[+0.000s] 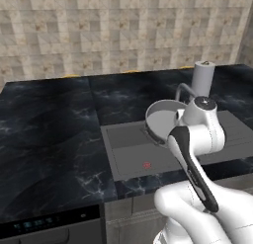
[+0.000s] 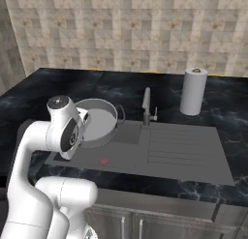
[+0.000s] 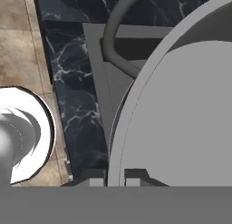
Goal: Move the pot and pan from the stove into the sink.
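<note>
- Claw (image 3: 114, 175) pinches the pot (image 2: 97, 122) by its rim, pot tilted over the sink (image 2: 121, 158) below.
- Step: carrying the pot in.
- Next move, likely: lower into the basin, then spread the fingers.

The scene is evenly and softly lit, with no single source to be made out. Hardly any cast shadows are seen; only faint shading lies inside the pot (image 2: 97, 123) held tilted at the gripper (image 3: 114, 177), above the sink (image 1: 129, 156). No glare is found on the counter (image 1: 47, 139) (only its pale veining). Edges are rendered coarse and slightly blurred throughout. Left of the gripper in the hand view, the robot's own white base is seen smeared and soft.
</note>
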### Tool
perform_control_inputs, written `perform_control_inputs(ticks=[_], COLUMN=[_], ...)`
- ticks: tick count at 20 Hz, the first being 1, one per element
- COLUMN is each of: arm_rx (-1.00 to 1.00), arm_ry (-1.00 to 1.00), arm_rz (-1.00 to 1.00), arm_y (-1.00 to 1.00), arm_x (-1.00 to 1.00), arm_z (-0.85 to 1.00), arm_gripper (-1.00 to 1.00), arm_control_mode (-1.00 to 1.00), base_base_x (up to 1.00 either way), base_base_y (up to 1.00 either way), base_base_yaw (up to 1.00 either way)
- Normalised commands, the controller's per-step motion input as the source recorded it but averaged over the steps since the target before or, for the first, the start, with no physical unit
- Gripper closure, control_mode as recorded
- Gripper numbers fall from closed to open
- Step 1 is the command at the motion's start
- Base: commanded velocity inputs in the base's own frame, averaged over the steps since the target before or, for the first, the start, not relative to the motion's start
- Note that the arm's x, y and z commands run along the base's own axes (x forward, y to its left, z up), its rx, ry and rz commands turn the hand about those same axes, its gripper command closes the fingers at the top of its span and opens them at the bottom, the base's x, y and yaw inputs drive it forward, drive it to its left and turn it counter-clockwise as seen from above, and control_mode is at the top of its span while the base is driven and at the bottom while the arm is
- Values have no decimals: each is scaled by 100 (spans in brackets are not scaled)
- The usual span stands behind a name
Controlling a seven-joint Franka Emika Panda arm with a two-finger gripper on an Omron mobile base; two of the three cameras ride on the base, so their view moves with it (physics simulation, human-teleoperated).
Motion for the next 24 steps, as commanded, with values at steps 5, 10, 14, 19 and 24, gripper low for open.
perform_control_inputs(ticks=[5, 10, 14, 19, 24], arm_rx=[0, 1, 3, 7, 7], arm_ry=[5, 7, 5, 5, 7], arm_rz=[0, 0, 0, -1, -3], arm_y=[11, 11, 7, 6, 7], arm_x=[6, 8, 19, 35, 45], arm_z=[-23, -33, -23, -22, -25], arm_gripper=[100, 100, 100, 100, 100], arm_control_mode=[-100, -100, -100, -100, -100], base_base_x=[0, 0, 0, 0, 0], base_base_y=[0, 0, 0, 0, 0], base_base_yaw=[0, 0, 0, 0, 0])
